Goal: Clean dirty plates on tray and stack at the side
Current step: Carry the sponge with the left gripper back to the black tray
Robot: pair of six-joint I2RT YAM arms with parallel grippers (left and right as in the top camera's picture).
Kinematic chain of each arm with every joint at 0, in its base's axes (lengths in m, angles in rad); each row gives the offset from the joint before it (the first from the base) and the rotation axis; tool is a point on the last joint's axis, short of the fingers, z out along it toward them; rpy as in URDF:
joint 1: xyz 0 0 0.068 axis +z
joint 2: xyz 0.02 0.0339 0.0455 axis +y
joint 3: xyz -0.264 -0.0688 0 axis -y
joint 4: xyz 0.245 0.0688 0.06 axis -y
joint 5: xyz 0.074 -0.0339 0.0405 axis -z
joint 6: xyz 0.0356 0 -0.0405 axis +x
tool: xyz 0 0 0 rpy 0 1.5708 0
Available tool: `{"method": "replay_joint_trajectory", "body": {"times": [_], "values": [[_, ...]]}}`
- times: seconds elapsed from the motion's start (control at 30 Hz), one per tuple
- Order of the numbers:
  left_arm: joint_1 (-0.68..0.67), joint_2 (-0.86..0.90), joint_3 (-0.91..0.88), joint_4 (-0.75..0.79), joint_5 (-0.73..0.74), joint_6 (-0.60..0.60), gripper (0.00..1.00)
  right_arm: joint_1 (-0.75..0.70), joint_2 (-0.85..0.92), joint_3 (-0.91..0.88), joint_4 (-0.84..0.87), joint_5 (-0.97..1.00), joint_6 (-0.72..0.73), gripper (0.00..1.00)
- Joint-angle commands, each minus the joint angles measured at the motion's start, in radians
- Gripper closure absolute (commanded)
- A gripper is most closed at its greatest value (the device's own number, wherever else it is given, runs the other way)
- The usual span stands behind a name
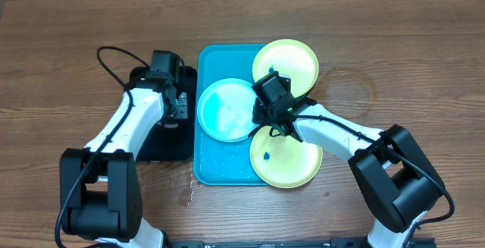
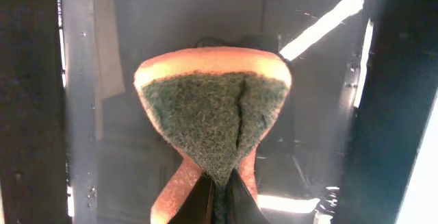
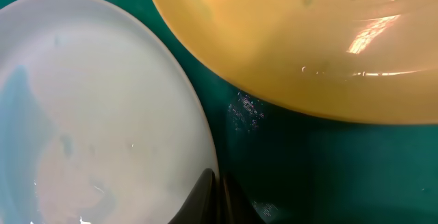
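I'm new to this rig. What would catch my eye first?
The turquoise tray is crowded: a cyan plate at its left, a far yellow-green plate and a near yellow-green plate, blue-specked, both overhanging its right edge. The right gripper hangs between them at the cyan plate's rim. Over the black tray on the left, the left gripper pinches an orange sponge, green face toward its camera.

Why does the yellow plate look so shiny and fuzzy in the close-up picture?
Right wrist view: the light makes white glare streaks on the yellow plate, and the plate is so close to the camera that it looks soft. Left wrist view: the sponge is sharp, with bright glare and blur behind it. Overhead view: even light, everything clear.
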Motion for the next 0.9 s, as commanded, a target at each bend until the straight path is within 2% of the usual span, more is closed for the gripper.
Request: {"method": "replay_joint_trajectory", "body": {"times": [0.0, 0.1, 0.7, 0.87], "values": [[0.069, -0.016, -0.001, 0.011, 0.123, 0.079, 0.95, 0.004, 0.011, 0.001, 0.003, -0.008, -0.006, 0.96], [0.117, -0.016, -0.001, 0.015, 0.209, 0.111, 0.95, 0.004, 0.011, 0.001, 0.003, -0.008, -0.006, 0.96], [0.147, -0.016, -0.001, 0.029, 0.211, 0.101, 0.96, 0.004, 0.011, 0.001, 0.002, -0.008, -0.006, 0.96], [0.148, -0.016, -0.001, 0.025, 0.25, 0.102, 0.94, 0.004, 0.012, 0.001, 0.004, -0.007, -0.006, 0.96]]}}
